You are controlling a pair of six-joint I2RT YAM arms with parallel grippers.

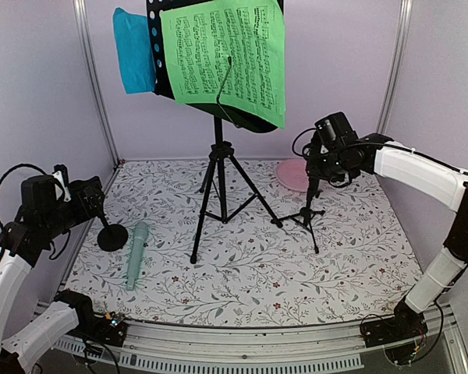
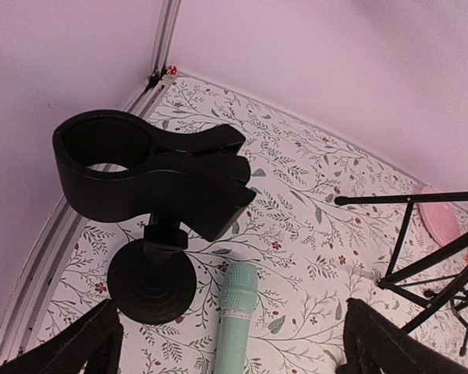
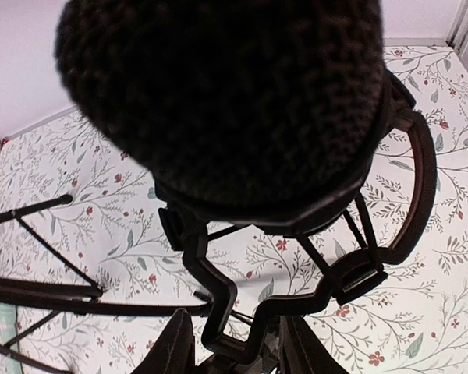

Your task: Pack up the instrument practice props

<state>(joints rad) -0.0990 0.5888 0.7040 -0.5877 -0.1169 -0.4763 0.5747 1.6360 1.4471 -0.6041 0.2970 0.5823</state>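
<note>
At mid-table stands one black perforated sheet-music rack on tripod legs (image 1: 218, 167), bearing one green music sheet (image 1: 226, 54) and one blue sheet (image 1: 135, 51). Right of the rack, the right gripper (image 3: 242, 351) clamps the black tripod mic support (image 1: 308, 210) cradling one black microphone (image 3: 218, 93). Left of it, the left gripper (image 2: 234, 351) gapes wide over a second black round-based mic support (image 2: 152, 280); one mint-green microphone (image 1: 136, 253) lies alongside.

Beside mic support (image 2: 152, 175) (round-based) lies mint-green microphone (image 2: 235, 319).

No readable text; green music sheet (image 1: 222, 54) carries only illegible notation.
</note>
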